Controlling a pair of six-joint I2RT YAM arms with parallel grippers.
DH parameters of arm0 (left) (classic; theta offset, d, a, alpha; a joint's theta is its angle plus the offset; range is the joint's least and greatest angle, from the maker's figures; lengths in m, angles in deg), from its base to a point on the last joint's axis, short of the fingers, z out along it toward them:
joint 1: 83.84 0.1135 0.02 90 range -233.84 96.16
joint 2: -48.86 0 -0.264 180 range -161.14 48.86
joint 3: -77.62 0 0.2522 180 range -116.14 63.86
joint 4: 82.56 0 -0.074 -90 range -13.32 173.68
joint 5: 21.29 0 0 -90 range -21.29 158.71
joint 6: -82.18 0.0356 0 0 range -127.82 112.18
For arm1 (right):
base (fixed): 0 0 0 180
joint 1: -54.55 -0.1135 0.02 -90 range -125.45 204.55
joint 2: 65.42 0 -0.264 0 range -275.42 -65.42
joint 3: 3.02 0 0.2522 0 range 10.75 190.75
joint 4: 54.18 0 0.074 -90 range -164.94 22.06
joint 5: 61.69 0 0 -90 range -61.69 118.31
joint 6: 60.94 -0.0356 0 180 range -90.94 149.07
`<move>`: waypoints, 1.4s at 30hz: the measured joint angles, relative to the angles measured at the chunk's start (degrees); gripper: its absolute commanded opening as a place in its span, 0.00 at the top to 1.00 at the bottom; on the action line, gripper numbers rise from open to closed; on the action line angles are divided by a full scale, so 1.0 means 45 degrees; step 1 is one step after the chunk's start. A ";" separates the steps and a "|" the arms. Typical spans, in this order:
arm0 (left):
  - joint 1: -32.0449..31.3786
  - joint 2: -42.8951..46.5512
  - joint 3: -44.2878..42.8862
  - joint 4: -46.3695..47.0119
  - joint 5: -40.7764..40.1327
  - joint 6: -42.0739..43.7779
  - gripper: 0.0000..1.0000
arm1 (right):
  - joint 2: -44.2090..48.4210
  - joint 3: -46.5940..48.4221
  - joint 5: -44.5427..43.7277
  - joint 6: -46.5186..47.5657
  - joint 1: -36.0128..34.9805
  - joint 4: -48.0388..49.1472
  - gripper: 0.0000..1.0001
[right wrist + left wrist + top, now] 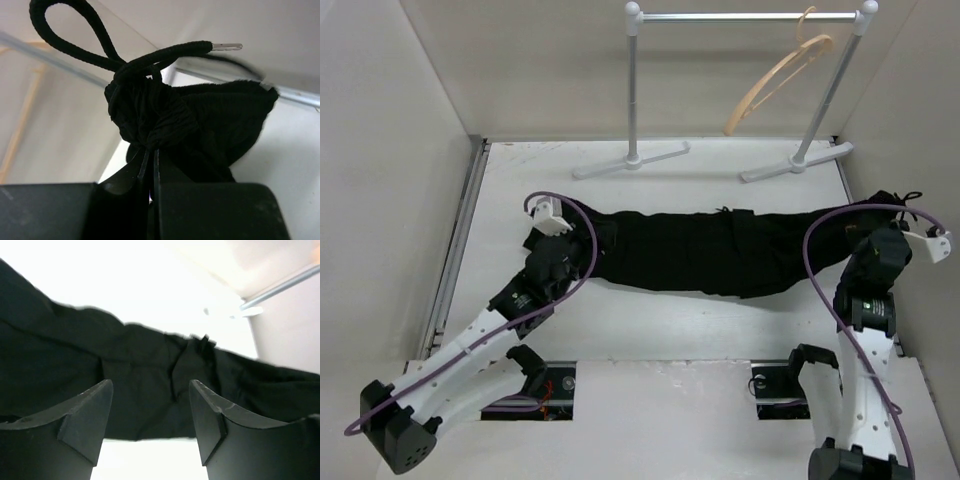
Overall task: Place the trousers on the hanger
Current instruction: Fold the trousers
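Note:
The black trousers lie stretched across the table from left to right. The tan wooden hanger hangs tilted on the white rail at the back right. My left gripper is open at the trousers' left end; in the left wrist view its jaws stand wide apart with the trousers just beyond them and nothing between them. My right gripper is shut on the trousers' right end. In the right wrist view it pinches bunched black fabric, with the drawstring looped above.
The white garment rail stands at the back on two feet. Pale walls close in the table on the left, back and right. Two openings sit in the near edge by the arm bases.

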 measured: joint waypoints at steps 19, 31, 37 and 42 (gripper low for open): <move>0.4541 0.3852 -0.3065 -0.4629 -0.1044 0.0452 0.03 | -0.6042 0.7936 -0.4036 0.3259 -1.2094 0.0087 0.98; 0.6285 0.5372 -0.2351 -0.5926 -0.0646 0.0034 0.02 | -1.5786 1.5305 -0.5338 0.4240 -1.6053 0.0432 0.96; 0.7033 0.5955 -0.2220 -0.6149 -0.0651 0.0000 0.02 | -2.0492 1.8462 -0.5187 0.3784 -1.7316 -0.0102 0.72; 0.7747 0.6067 -0.2220 -0.6305 -0.0826 -0.0015 0.03 | -2.2503 1.8982 -0.4041 0.3167 -1.8321 -0.1205 0.44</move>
